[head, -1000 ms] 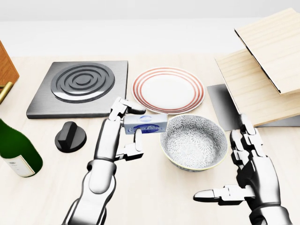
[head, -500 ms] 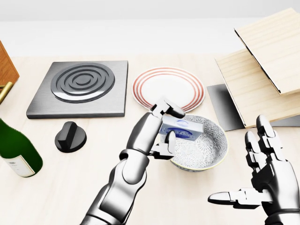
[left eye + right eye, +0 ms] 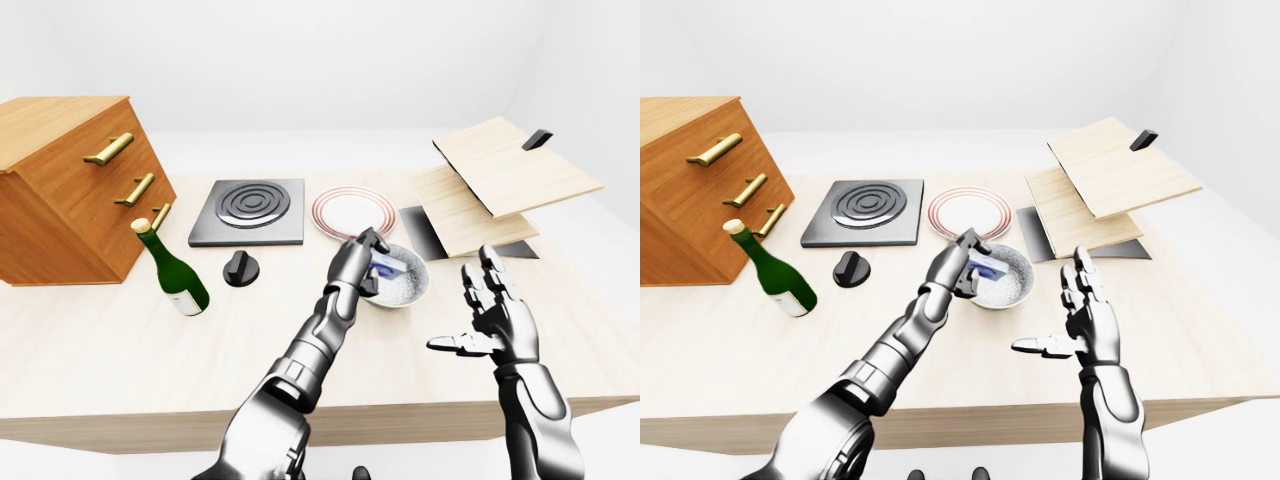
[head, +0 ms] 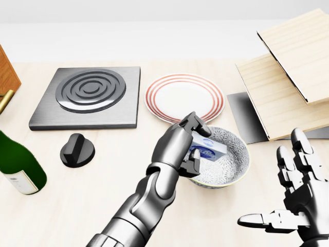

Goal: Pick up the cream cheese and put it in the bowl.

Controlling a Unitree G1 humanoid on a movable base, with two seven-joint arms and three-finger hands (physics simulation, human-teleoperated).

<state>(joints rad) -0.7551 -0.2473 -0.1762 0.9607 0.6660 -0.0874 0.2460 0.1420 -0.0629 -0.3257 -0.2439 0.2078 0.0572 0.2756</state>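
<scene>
The cream cheese [image 4: 209,147], a small white and blue box, sits tilted inside the patterned grey bowl [image 4: 239,162] at the middle of the head view. My left hand [image 4: 197,140] reaches over the bowl's left rim and is shut on the box, fingers above it and thumb below. Part of the box is hidden behind those fingers. My right hand [image 4: 273,181] hovers open at the lower right, palm turned toward the bowl and apart from it, holding nothing.
Above the bowl lies a red-rimmed plate [image 4: 185,98], with a square hob [image 4: 90,95] and a black knob [image 4: 77,150] to its left. A green bottle [image 4: 18,164] and a wooden drawer chest [image 3: 60,190] stand at the left. Slanted wooden boards [image 4: 288,77] rise at the right.
My left hand carried the cream cheese rightward from beside the bowl to over it, then lowered it inside. My right hand drifted right and down.
</scene>
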